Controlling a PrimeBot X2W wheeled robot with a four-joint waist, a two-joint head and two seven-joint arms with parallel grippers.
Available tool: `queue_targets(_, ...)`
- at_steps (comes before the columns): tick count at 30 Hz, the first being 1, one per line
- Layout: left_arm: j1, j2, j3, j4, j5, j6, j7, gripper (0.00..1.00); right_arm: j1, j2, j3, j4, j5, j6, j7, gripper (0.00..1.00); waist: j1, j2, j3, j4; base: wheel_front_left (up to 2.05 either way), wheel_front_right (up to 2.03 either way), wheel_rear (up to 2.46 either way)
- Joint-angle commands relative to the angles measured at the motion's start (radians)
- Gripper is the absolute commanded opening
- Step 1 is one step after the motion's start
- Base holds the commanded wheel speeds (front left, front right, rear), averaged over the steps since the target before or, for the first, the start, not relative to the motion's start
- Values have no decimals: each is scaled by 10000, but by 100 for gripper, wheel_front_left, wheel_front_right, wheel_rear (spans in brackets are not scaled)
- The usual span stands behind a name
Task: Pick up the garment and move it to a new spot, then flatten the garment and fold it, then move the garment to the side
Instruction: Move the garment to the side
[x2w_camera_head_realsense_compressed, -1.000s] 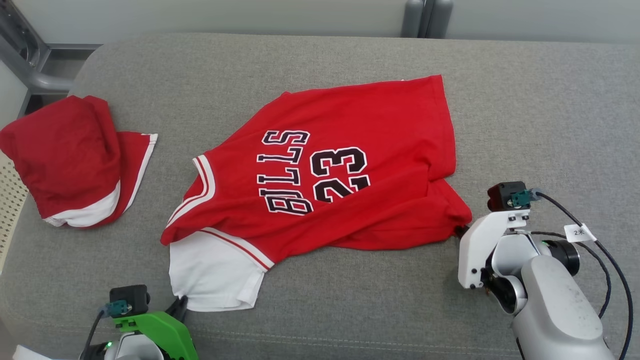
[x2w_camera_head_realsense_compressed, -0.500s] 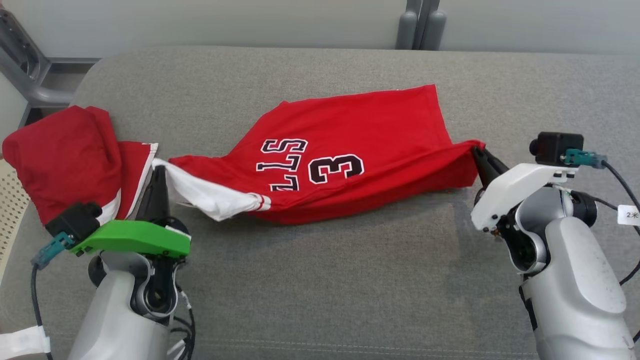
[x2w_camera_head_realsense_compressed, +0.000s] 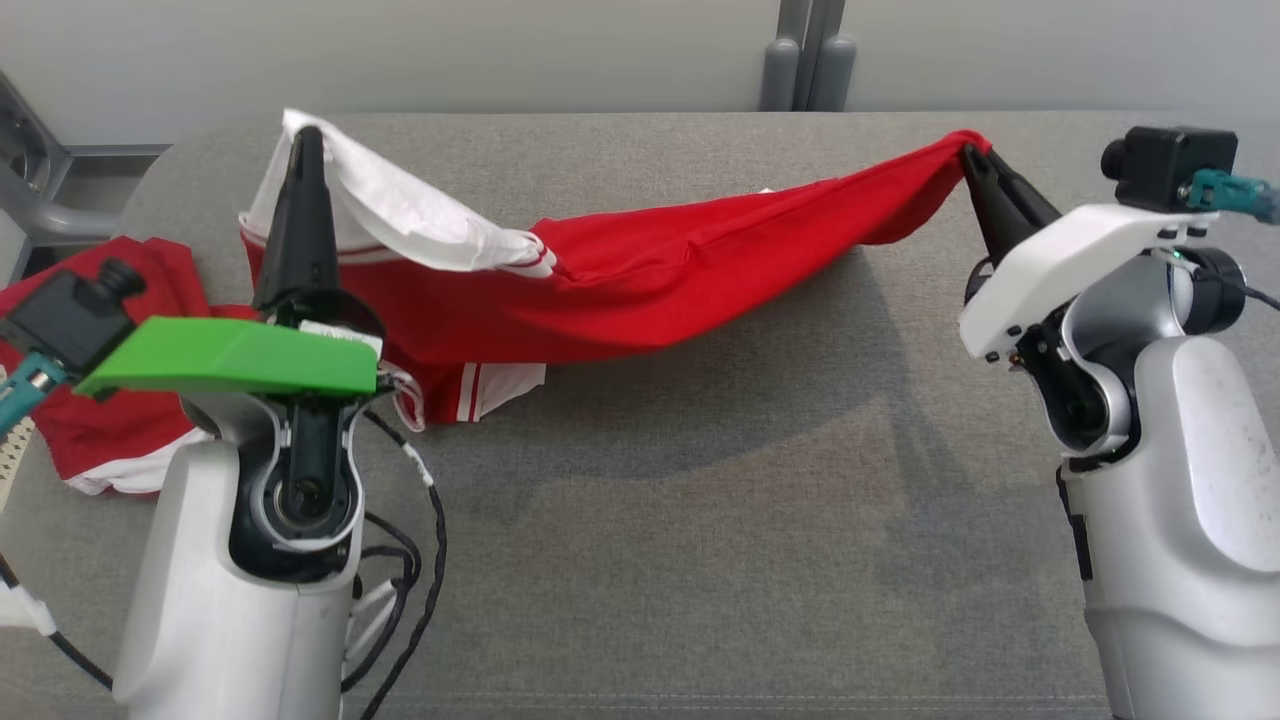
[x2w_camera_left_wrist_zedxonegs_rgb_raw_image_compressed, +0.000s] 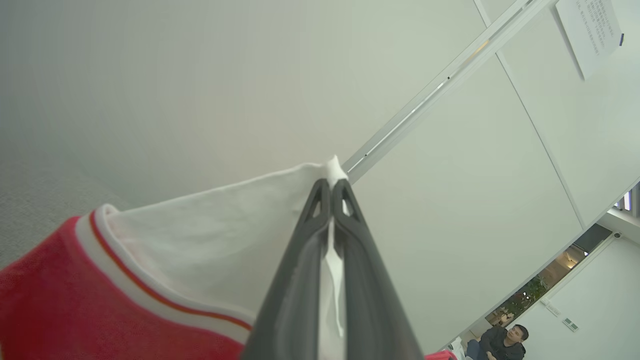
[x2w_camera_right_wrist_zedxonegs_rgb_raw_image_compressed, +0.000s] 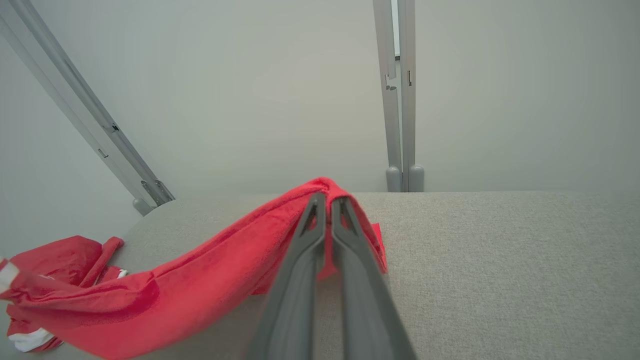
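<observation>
The red jersey (x2w_camera_head_realsense_compressed: 640, 280) hangs stretched over the grey padded table (x2w_camera_head_realsense_compressed: 700, 520), its white sleeve edge pinched in the left gripper (x2w_camera_head_realsense_compressed: 305, 145) at ten o'clock and its red corner in the right gripper (x2w_camera_head_realsense_compressed: 970, 155) at two o'clock, so pulling wider could slip either thin pinch.

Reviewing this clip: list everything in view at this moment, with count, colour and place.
jersey: one, red with white trim, strung between the two grippers, sagging in the middle
second garment: one, red with white edge, crumpled at the left end of the surface
padded surface: one, grey, under both garments
posts: two, grey, upright behind the far edge
sheet of paper: one, white, on the wall
person: one, dark top, far off in the room
left gripper: one, dark fingers, shut on the jersey's white part
right gripper: one, dark fingers, shut on the jersey's red corner
</observation>
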Motion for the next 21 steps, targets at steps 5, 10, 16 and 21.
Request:
queue_targets(5,-1155,-98,133,16,-125,261,6,0,-910,-45,155,-418,-305,1,420,0,-1,0,195,-345,0,0,0)
queue_targets(10,-2556,-134,454,358,-329,397,-51,0,-2299,-42,264,-391,-144,1,565,0,-1,0,661,-737,0,0,0)
queue_targets(16,-4662,-10,707,1215,-131,549,-176,0,-4114,-41,284,712,235,1,515,0,-1,0,1726,-1039,0,0,0)
queue_targets(21,-6364,-33,722,2154,21,473,-390,0,-5574,-44,209,1957,566,1,241,0,-1,0,2979,-1126,0,0,0)
